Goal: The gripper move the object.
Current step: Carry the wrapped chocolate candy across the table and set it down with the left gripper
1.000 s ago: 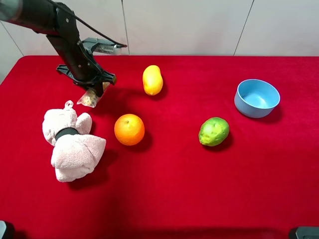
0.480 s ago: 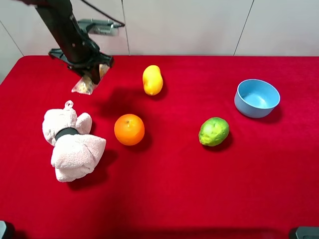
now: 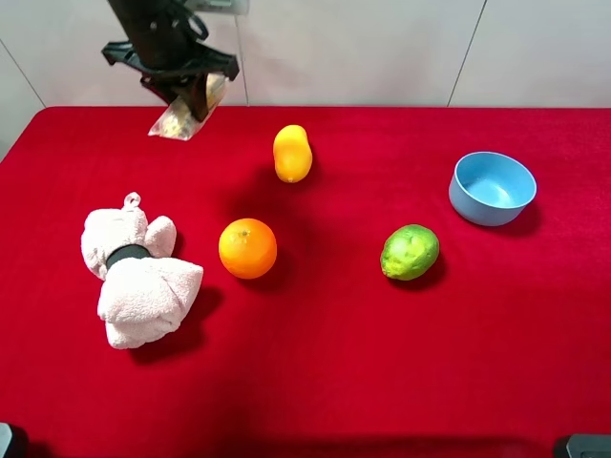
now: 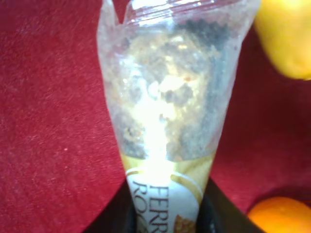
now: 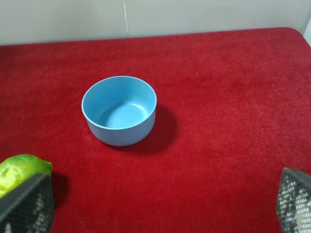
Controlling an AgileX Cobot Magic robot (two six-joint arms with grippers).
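My left gripper (image 3: 194, 93), a black claw on a grey-and-black arm, is shut on the snack packet (image 3: 177, 120). It holds the packet in the air above the back left edge of the red table (image 3: 315, 382). In the left wrist view the clear packet (image 4: 165, 97) with yellow-brown contents hangs out of the black jaws (image 4: 167, 216), with the red cloth far below it. My right gripper (image 5: 158, 213) is open and empty, its mesh fingertips (image 5: 26, 204) wide apart. It hovers in front of the blue bowl (image 5: 119, 109).
A yellow oval fruit (image 3: 292, 153) lies at the back middle and an orange (image 3: 247, 248) lies in front of it. A pink plush towel bundle (image 3: 138, 277) lies at the left. A green citrus fruit (image 3: 410, 252) and the blue bowl (image 3: 492, 188) are at the right.
My left gripper has lifted the packet off the table and carried it upward and toward the back wall. The fruits, towel and bowl have not moved.
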